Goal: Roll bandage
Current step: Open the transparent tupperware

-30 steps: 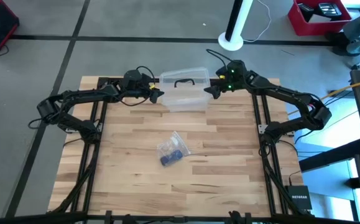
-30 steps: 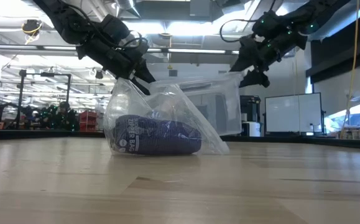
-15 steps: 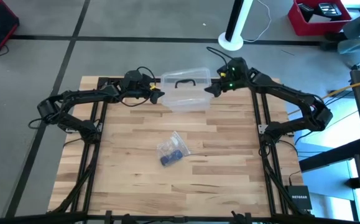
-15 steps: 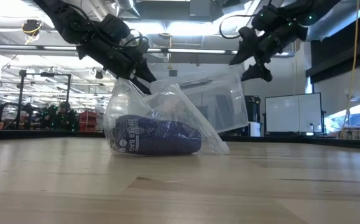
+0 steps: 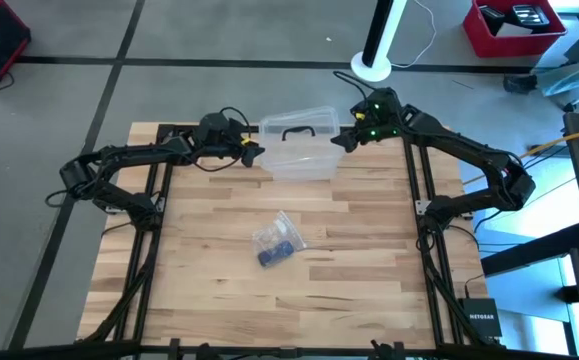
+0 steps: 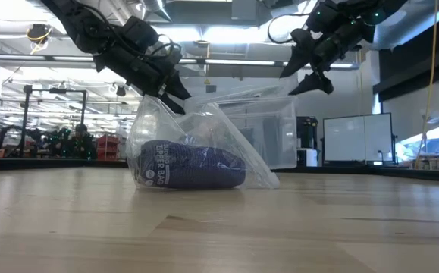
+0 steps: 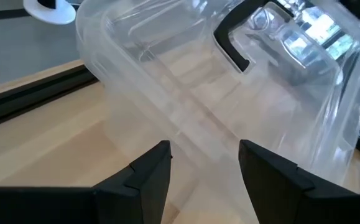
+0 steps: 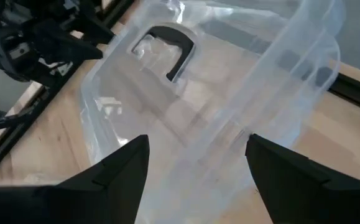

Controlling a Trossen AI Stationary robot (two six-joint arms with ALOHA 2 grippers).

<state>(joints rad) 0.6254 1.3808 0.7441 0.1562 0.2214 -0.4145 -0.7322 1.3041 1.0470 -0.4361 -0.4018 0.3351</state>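
Observation:
The bandage (image 5: 274, 256) is a dark blue-purple roll inside a clear crinkly zipper bag (image 5: 277, 238), which lies on the middle of the table; it also shows in the low view (image 6: 192, 168). My left gripper (image 5: 257, 153) is open at the left end of a clear plastic box (image 5: 297, 150) at the table's far edge. My right gripper (image 5: 341, 140) is open just above the box's right end. In the low view my right gripper (image 6: 304, 76) stands clear above the box (image 6: 272, 136). My left gripper (image 7: 204, 162) has its two fingers open, level, at the left end wall of the box (image 7: 186, 124). I cannot tell whether they touch it.
The clear box has a black handle (image 5: 295, 131) on its lid and rests on the table between the two grippers. Dark frame rails run along the table's left and right sides. Bare wood lies around the bag toward the near edge.
My right gripper has gone up and a little toward the far edge. The box's right end tipped up with it half a second ago and now sits lower and level again. My left gripper and the bag have kept still.

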